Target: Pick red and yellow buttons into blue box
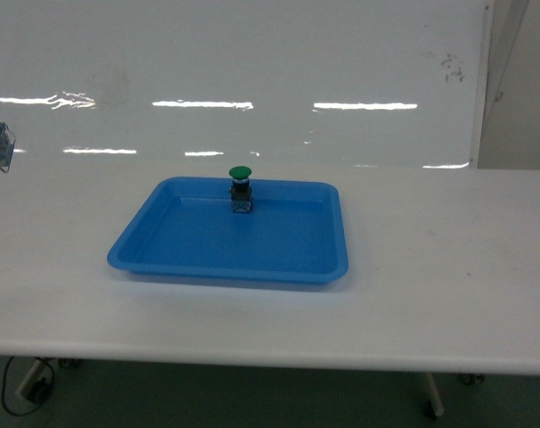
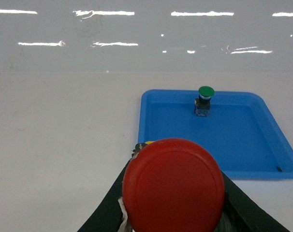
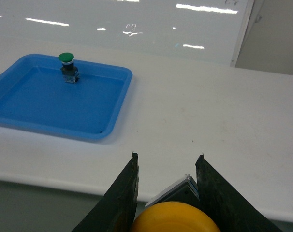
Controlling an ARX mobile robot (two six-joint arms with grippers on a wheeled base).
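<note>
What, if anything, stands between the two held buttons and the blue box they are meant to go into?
That cannot be judged: no blue box shows in any view. The left tool holds the red button, the right tool the yellow button. Only the shallow tray with the green button lies ahead.

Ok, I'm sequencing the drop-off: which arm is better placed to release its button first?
Neither stands out. The left gripper holds the red round-capped button, the right gripper the yellow round-capped button; no deep blue crate shows in any view, so I can't pick left or right.
</note>
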